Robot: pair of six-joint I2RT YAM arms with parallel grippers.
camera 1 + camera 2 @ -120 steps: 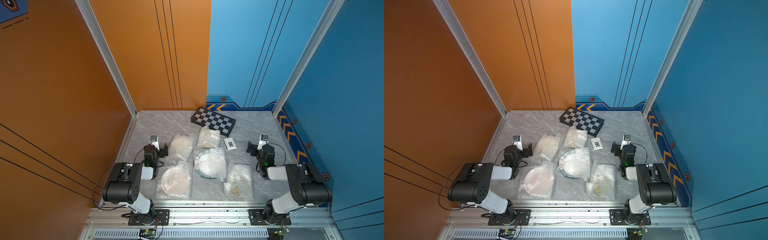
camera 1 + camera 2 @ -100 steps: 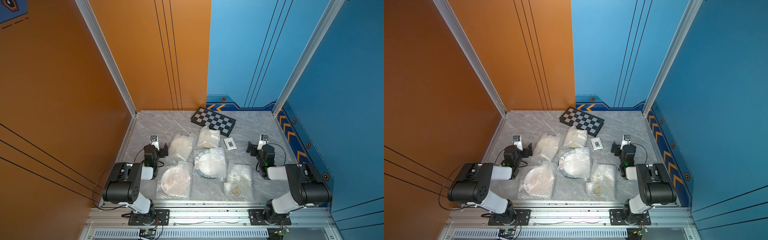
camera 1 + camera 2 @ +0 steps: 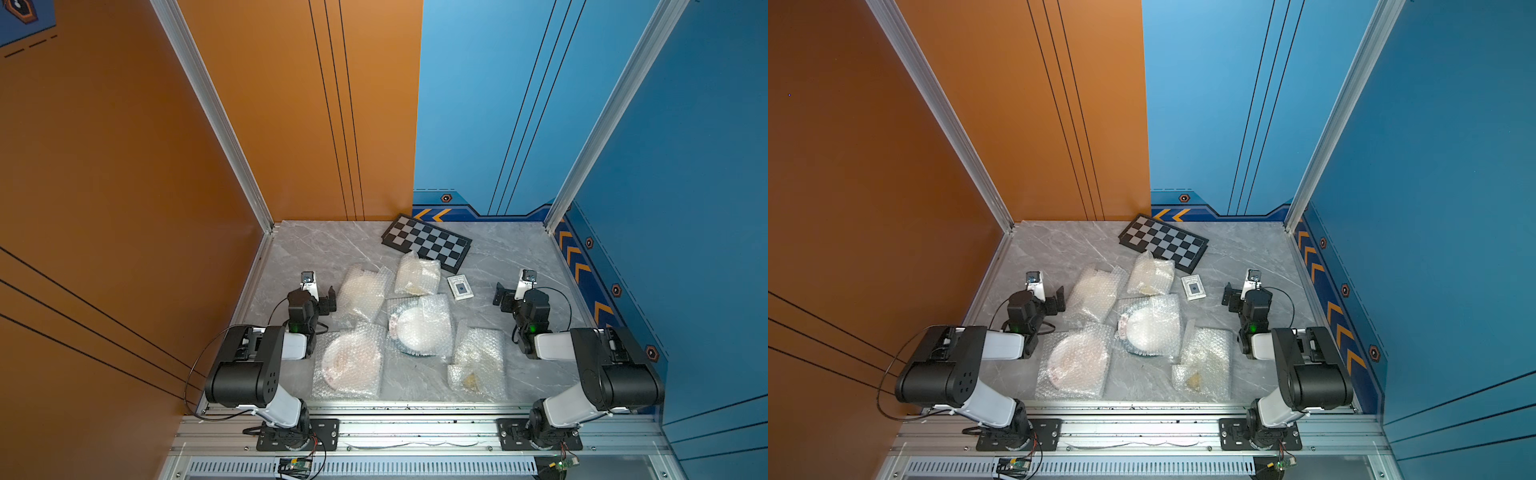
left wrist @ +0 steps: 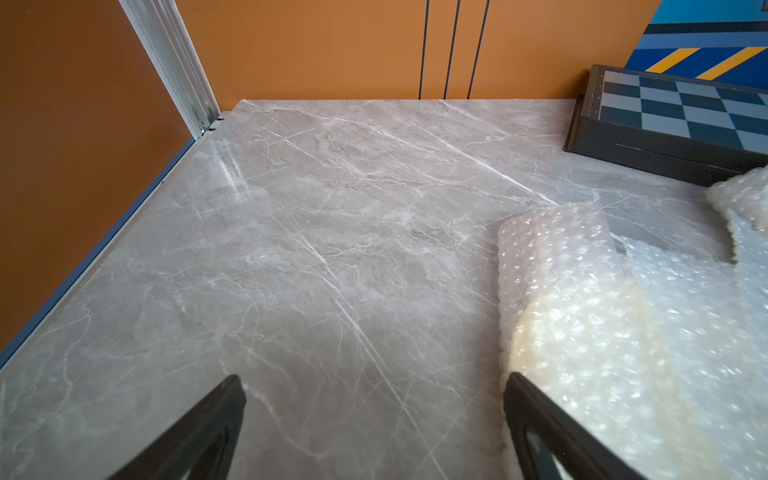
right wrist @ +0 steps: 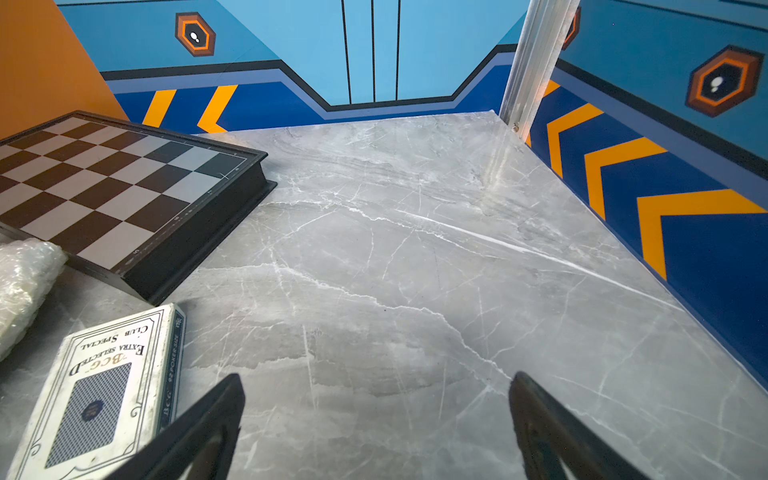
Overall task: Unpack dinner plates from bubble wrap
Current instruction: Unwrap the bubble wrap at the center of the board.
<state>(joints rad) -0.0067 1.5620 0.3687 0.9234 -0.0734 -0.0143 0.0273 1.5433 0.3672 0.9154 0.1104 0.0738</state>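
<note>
Several bundles of bubble wrap (image 3: 361, 291) lie in the middle of the marble table in both top views. Dinner plates show through the wrap: a pale one (image 3: 351, 363) near the front and a white, dark-rimmed one (image 3: 417, 330) in the centre (image 3: 1152, 328). My left gripper (image 3: 316, 295) (image 4: 374, 379) is open and low over bare table, its right finger beside the edge of a cream-tinted wrapped bundle (image 4: 602, 311). My right gripper (image 3: 517, 295) (image 5: 376, 377) is open over bare table, away from the bundles.
A black-and-grey chessboard (image 3: 428, 243) (image 5: 104, 187) lies at the back. A small white card box (image 3: 460, 287) (image 5: 99, 390) sits next to my right gripper's left finger. Orange and blue walls enclose the table on three sides.
</note>
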